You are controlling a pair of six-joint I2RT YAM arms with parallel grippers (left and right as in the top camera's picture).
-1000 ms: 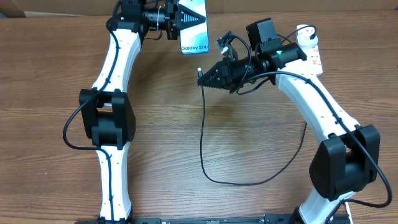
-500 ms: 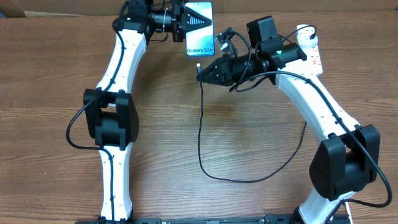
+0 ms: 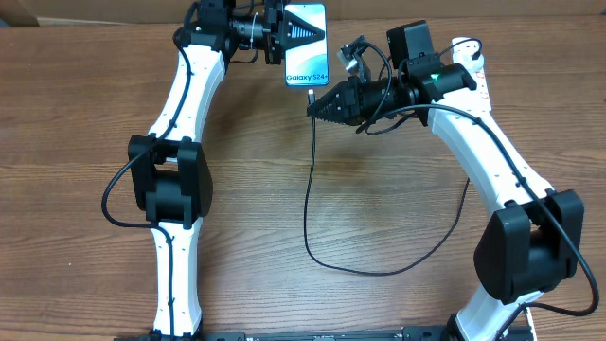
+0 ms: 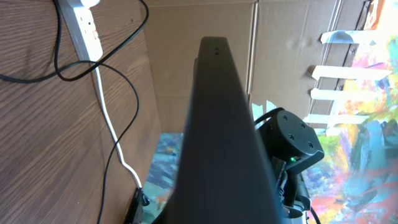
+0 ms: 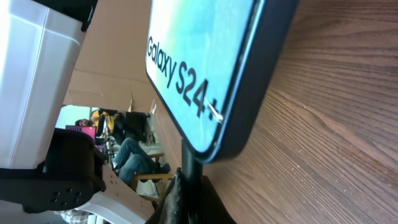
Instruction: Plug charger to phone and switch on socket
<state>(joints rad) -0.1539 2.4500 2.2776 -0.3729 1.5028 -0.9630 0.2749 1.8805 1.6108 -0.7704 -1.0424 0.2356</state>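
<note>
Holding the phone (image 3: 309, 64) at 12 o'clock of the overhead view, your left tool (image 3: 299, 29) is clamped tight across its upper half, front and back. By my judgement that lifts it off the surface (image 3: 76, 189). The grip leaves the lower edge, where the port should sit, free and facing 6 o'clock toward the incoming plug.

Your right tool (image 3: 317, 104) is closed to a narrow pinch on the charger (image 3: 307, 189), right behind its connector tip (image 3: 311, 93). Gripping that near the end likely stops the limp cable from buckling during the push. The tip stands just at 6 o'clock of the phone's bottom edge. The rest of the cable drops toward 6 o'clock, loops across the surface and climbs back toward 2 o'clock beneath the right arm (image 3: 492, 161). The socket (image 3: 481, 83) lies at 2 o'clock, well apart from the phone, and the slack loop spares you any drag on it.

The tip is not yet seated. The right wrist view shows it close to the phone's rim, but the port itself is not visible. The left wrist view gives only the phone edge-on, a dark slab filling the middle. Overhead, the right arm covers part of the socket, and its switches are too small to read.
</note>
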